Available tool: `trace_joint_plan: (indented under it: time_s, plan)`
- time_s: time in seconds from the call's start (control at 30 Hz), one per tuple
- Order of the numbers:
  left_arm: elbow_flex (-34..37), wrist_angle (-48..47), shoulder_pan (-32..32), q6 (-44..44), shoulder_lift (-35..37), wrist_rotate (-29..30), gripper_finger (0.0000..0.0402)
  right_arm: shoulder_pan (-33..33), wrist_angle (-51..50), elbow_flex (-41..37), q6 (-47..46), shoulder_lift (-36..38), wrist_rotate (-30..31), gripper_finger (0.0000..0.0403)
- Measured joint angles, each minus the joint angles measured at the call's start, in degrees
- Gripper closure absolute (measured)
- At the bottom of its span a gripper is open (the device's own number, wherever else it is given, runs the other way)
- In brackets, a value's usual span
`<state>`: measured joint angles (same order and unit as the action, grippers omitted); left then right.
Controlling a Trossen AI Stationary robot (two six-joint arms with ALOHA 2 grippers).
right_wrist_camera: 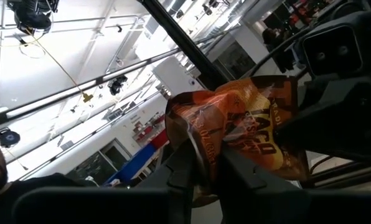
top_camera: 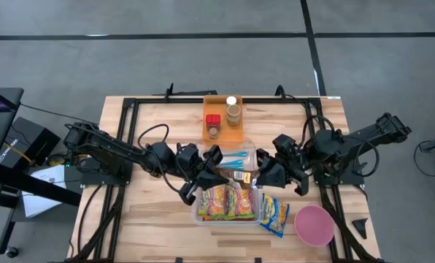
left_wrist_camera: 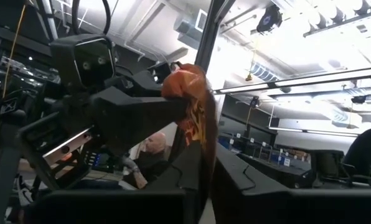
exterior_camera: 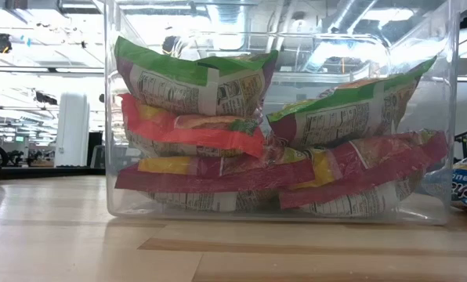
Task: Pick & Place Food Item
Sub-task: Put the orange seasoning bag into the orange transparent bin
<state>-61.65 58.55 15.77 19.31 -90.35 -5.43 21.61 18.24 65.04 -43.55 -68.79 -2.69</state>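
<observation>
Both grippers, left [top_camera: 219, 175] and right [top_camera: 260, 175], were closed on one orange packet [top_camera: 239, 176], held at the table's centre, just at 12 o'clock from the bin [top_camera: 197, 216]. To hand over well, one should release only while the other grips firmly.

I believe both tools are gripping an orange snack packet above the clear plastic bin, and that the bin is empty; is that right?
Not quite: the clear plastic bin is stacked with colourful snack packets, as the low view shows. Left tool and right tool do both grip the orange snack packet.
</observation>
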Motion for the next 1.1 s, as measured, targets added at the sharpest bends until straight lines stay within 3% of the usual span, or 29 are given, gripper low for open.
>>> trace_joint_plan:
  time_s: [0.4,0.73,0.93,1.1]
  plan:
    - [0.0,-1.8,1.4,0.5,0.0,-3.9,0.0399,0.0,0.4,0.0,0.4,0.0,-0.3,0.029]
    - [0.0,-11.2,6.3,0.3,0.1,-5.5,0.0399,0.0,0.5,0.0,0.7,1.1,-0.3,0.0245]
    - [-0.5,-28.5,7.9,-0.8,4.8,2.9,0.0399,0.0,3.9,0.0,0.7,2.5,-0.3,0.0239]
    - [-10.7,-57.2,6.4,-3.5,7.6,9.8,0.04,0.0,7.3,0.0,3.0,3.5,-0.3,0.0242]
